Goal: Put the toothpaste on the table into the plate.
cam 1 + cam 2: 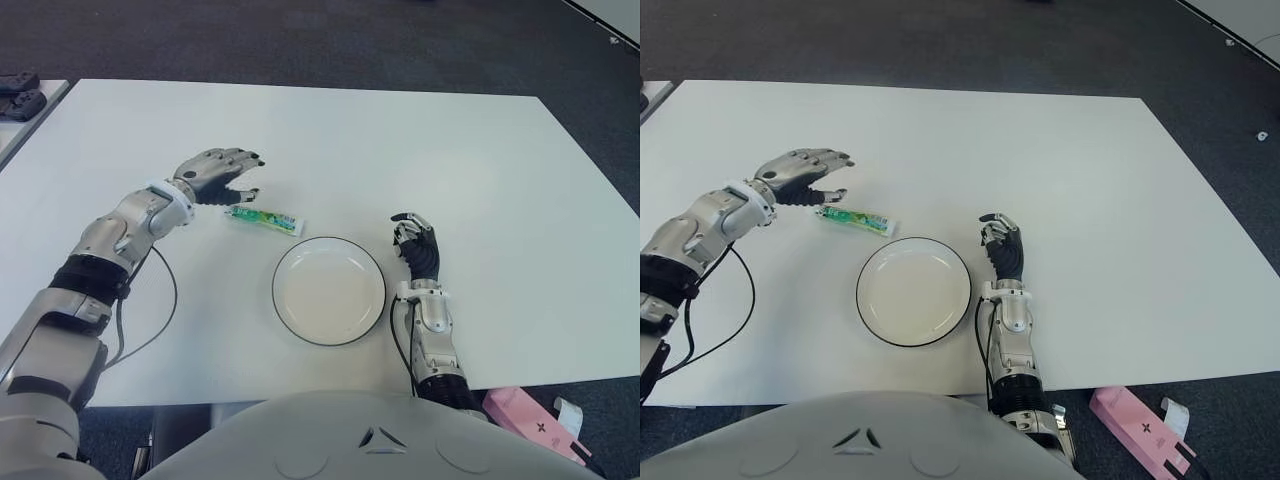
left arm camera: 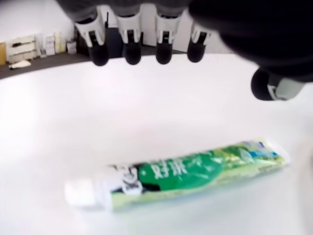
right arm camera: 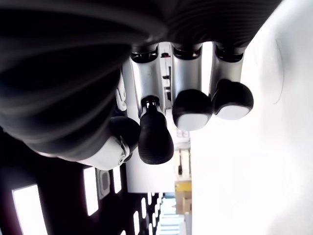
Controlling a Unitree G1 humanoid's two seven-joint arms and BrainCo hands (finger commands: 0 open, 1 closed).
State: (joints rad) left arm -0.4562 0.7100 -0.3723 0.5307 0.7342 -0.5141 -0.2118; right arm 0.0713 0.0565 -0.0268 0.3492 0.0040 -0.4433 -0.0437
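A green and white toothpaste tube [image 1: 264, 218] lies flat on the white table [image 1: 450, 160], just beyond the upper-left rim of the round white plate [image 1: 328, 292]. My left hand [image 1: 243, 178] hovers right behind the tube's cap end, fingers spread and holding nothing. In the left wrist view the tube [image 2: 181, 175] lies below the fingertips [image 2: 132, 53], apart from them. My right hand [image 1: 413, 240] shows beside the plate on its right side, fingers curled in on nothing. The plate holds nothing.
A pink box [image 1: 528, 422] lies on the floor past the table's near right corner. Dark objects [image 1: 20, 95] sit on another surface at far left. A black cable [image 1: 168, 300] loops from my left forearm over the table.
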